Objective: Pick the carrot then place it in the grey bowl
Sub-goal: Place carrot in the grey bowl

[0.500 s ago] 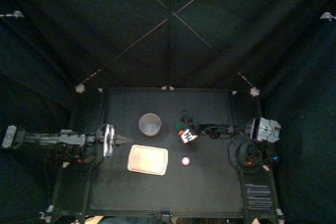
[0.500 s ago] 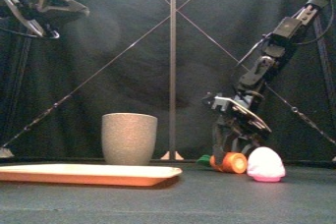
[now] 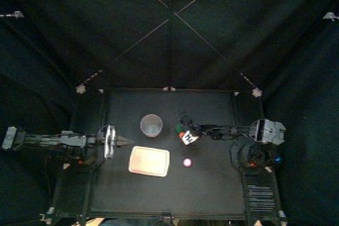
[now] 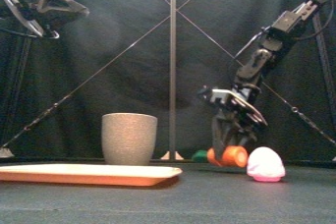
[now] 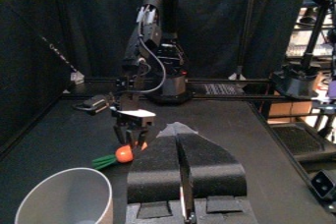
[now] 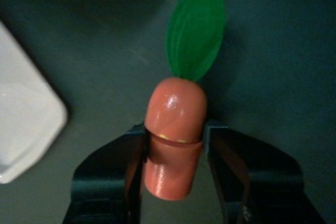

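Right wrist view: my right claw [image 6: 176,149] clamps the carrot [image 6: 179,110] mid-body, a sound hold, I judge, for a light, stiff, slick toy.

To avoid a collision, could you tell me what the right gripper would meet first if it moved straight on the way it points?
Probably the bare black table. The right gripper is shut on the carrot, whose green tip leads; the orange tray lies off that line.
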Controlling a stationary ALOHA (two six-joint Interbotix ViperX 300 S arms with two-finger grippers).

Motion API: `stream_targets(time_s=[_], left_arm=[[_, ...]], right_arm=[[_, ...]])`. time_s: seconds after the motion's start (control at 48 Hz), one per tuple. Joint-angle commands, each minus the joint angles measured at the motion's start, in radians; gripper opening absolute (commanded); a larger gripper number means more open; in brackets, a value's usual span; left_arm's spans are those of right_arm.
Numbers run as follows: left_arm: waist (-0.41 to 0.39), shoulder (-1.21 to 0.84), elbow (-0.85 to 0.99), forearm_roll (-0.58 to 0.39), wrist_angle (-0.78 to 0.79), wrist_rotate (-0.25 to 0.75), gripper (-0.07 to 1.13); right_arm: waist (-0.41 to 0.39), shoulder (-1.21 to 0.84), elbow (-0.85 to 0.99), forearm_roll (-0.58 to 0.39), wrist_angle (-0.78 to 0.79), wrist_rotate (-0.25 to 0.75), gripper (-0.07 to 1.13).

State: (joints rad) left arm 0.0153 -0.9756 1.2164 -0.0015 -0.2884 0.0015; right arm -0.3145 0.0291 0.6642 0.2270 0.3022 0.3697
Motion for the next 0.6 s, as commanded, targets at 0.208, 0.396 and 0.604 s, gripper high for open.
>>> stream_targets(time_s=[0.208, 0.396, 0.604], left_arm=[[0.0, 0.002, -0.015, 0.0, -0.005, 0.0, -0.03], [0.0, 0.002, -0.015, 0.0, -0.003, 0.0, -0.03], [-0.003, 0.0, -0.017, 0.0, -0.003, 0.0, -0.03]], right_arm=[[0.028, -0.117, -0.242, -0.067, 0.046, -0.006, 0.34], [0.052, -0.012, -0.413, -0.112, 0.037, -0.023, 0.34], [0.054, 0.13, -0.588, -0.201, 0.067, -0.023, 0.34]])
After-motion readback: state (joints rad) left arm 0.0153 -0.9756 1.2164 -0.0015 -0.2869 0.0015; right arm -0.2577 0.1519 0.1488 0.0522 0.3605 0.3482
